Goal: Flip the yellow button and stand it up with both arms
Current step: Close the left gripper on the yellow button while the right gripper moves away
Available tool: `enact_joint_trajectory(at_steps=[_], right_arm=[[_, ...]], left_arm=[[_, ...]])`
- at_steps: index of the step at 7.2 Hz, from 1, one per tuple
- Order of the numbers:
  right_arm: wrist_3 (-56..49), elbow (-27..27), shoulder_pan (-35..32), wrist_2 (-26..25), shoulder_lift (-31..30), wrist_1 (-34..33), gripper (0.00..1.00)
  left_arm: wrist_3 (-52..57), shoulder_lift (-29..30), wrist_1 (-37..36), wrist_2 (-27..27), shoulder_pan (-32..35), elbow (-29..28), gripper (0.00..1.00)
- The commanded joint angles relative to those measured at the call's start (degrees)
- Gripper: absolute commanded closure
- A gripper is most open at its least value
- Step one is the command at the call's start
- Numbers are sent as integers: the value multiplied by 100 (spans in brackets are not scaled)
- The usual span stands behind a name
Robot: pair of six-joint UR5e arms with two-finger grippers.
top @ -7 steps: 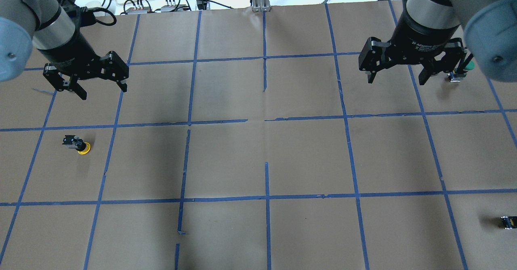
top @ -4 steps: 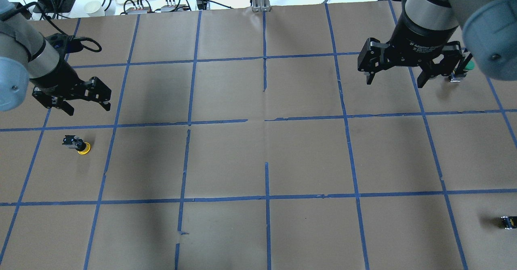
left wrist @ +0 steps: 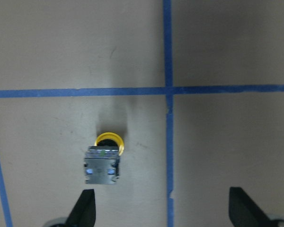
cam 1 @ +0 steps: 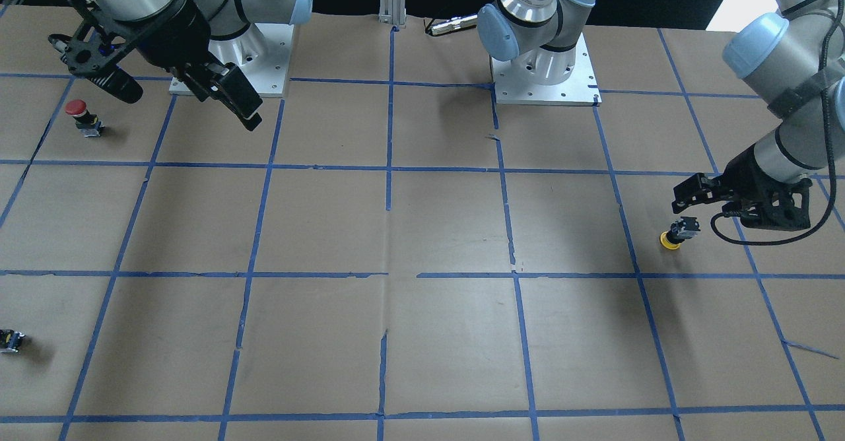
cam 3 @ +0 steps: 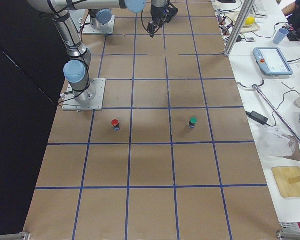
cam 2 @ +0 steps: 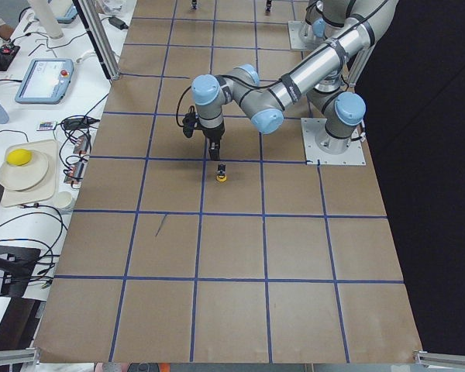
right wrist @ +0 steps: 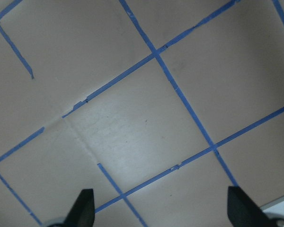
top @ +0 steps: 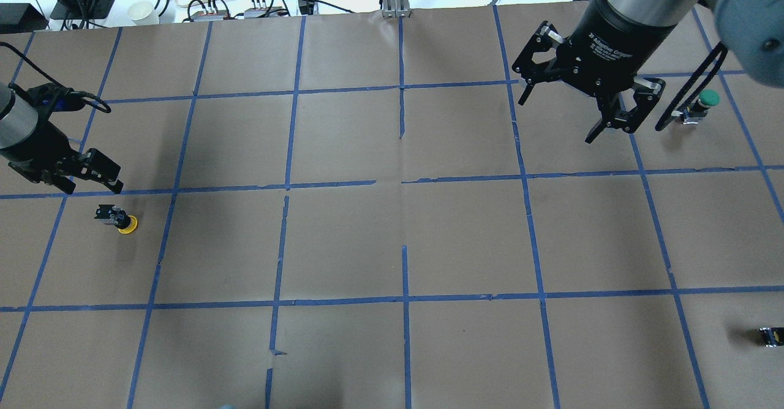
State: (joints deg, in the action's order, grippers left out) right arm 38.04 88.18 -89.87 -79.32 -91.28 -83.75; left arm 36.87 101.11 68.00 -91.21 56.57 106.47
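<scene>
The yellow button (top: pixel 120 219) stands upside down on the brown paper at the table's left, with its yellow cap down and its grey-black base up. It also shows in the front view (cam 1: pixel 677 234), the left side view (cam 2: pixel 221 175) and the left wrist view (left wrist: pixel 103 161). My left gripper (top: pixel 87 183) is open and empty. It hangs low just behind the button's base without touching it (cam 1: pixel 709 210) (left wrist: pixel 163 215). My right gripper (top: pixel 558 118) is open and empty, high over the table's right half (cam 1: pixel 185 101) (right wrist: pixel 161 215).
A green-capped button (top: pixel 704 103) stands at the right, beside my right gripper. A red-capped button (cam 1: pixel 78 112) stands near it. The red-capped button's black-grey base shows at the far right edge. Blue tape lines grid the paper.
My left gripper has come down and moved left, close to the yellow button. My right gripper has turned and shifted left, uncovering the green button. The yellow button has not moved.
</scene>
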Motion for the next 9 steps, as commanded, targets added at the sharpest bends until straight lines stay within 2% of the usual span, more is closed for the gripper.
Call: enact_joint_trajectory(at_steps=[1,2,4,5,6,7,8,9], right_arm=[[423,-239,13,293,189,149,0],[624,-214,31,659,198,166,0],[819,-152,48,733,198,201,0],[1054,-152,101,960,207,332,0],[1344,-152,206,1275,216,403,0],[1573,-152,276,1531,225,630,0],[1584,-152,294,1568,216,684,0],[1584,-152,312,1682,216,676,0]], left_arm=[[356,364,-733,15,-199,277,1],[417,453,-779,15,-190,278,1],[418,611,-789,15,-199,400,1],[418,647,-789,15,-190,401,1],[409,638,-797,6,-199,383,6],[426,638,-789,-28,-199,366,34],[426,647,-789,-55,-199,374,65],[392,621,-780,-47,-173,374,77]])
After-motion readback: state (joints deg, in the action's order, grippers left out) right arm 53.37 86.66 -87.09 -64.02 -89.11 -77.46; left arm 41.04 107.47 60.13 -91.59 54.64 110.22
